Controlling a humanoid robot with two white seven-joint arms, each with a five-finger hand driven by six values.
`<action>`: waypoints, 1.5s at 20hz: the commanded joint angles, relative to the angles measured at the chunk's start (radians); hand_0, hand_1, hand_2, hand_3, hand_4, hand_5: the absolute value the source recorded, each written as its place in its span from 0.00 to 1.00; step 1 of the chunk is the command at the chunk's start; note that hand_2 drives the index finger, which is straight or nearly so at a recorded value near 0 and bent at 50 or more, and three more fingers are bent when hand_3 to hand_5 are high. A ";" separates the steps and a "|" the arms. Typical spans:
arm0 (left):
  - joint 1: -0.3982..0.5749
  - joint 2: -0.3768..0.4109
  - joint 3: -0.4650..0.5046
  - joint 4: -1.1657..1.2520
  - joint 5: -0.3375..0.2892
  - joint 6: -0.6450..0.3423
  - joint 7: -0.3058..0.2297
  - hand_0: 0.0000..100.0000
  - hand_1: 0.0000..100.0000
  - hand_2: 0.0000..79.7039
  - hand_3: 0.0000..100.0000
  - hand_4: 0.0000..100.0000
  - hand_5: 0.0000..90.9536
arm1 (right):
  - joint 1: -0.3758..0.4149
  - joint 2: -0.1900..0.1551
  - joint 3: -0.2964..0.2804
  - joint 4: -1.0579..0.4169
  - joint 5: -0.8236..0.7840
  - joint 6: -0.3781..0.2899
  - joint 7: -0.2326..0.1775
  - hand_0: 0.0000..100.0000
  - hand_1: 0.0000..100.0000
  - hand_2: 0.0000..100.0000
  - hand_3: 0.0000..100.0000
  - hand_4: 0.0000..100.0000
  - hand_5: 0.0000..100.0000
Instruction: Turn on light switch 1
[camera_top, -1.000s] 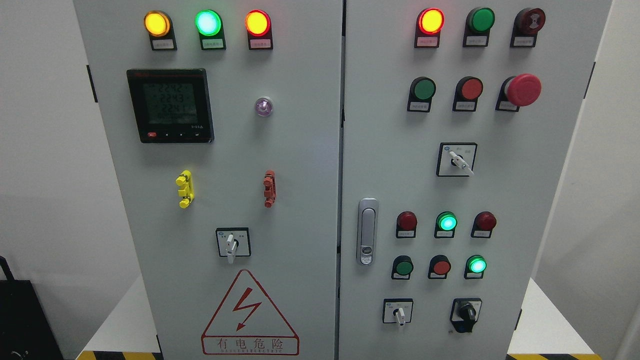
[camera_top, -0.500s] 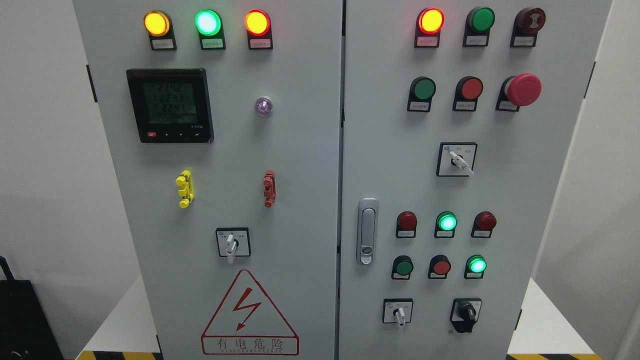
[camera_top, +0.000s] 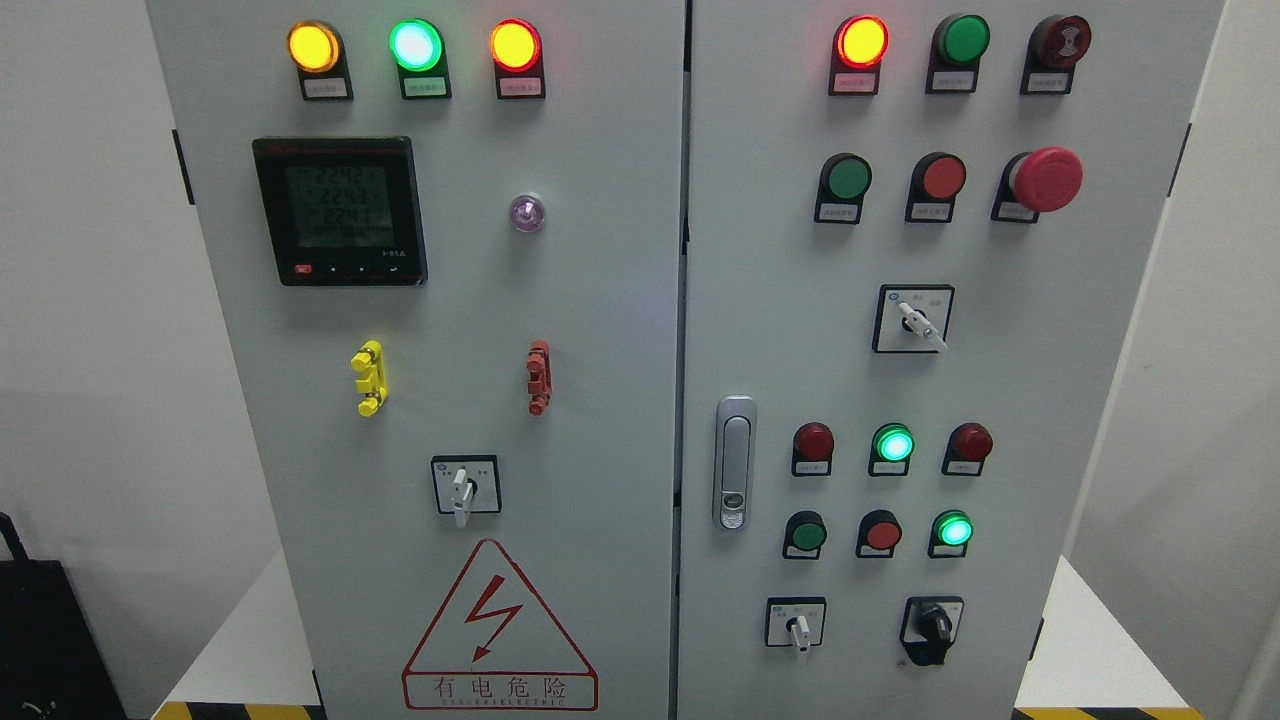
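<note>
Across the two doors of the cabinet (camera_top: 600, 300), controls stand in rows. Neither robot hand is in view, so I cannot tell whether the fingers are spread or curled.

**Left door.** Three lit lamps (camera_top: 415, 45) run along the top edge, with a meter (camera_top: 340, 210) below them toward the left edge. A yellow clip (camera_top: 368, 378) and a red clip (camera_top: 538, 377) sit at mid-height. The left selector (camera_top: 461, 490) has a white lever pointing down. It sits low at centre, just above the warning triangle (camera_top: 498, 625) at the bottom edge.

**Right door.**
- A stop button (camera_top: 1045, 180) sits near the right edge.
- The upper selector (camera_top: 912, 322) is at mid-height, its lever tilted toward the lower right.
- A door handle (camera_top: 735, 462) is at the left edge.
- The lower selector (camera_top: 797, 627) and a black knob (camera_top: 936, 625) sit along the bottom edge.
- Two rows of small buttons and lamps lie between the upper selector and the bottom pair.

**Task thing.** The label plates are too small to read, so which control is switch 1 cannot be settled. The three white-lever selectors look the likeliest candidates.

**Handling, as a judgement.**
- Each selector is rigid and fixed to the panel, so it can only turn about its own axis.
- It probably clicks between stops under light torque.
- The lever is small, smooth plastic and may slip.
- The place to hold is the lever itself, pinched on its two flat sides between thumb and fingertip, then twisted without pulling.
- Neighbouring controls on the right door stand near, so a wide approach could brush them.

The task appears not yet begun.
</note>
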 joint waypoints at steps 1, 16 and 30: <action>-0.085 -0.049 -0.109 -0.122 -0.005 0.094 0.064 0.47 0.34 0.51 0.61 0.70 0.48 | 0.000 0.000 0.000 0.000 0.000 0.000 -0.001 0.05 0.00 0.00 0.00 0.00 0.00; -0.165 -0.060 -0.148 -0.124 -0.040 0.136 0.190 0.56 0.50 0.61 0.71 0.77 0.63 | 0.000 0.000 0.000 0.000 -0.001 0.000 0.001 0.05 0.00 0.00 0.00 0.00 0.00; -0.269 -0.111 -0.129 -0.119 -0.042 0.337 0.256 0.35 0.61 0.68 0.77 0.81 0.75 | 0.000 0.000 0.000 0.000 0.000 0.000 0.001 0.05 0.00 0.00 0.00 0.00 0.00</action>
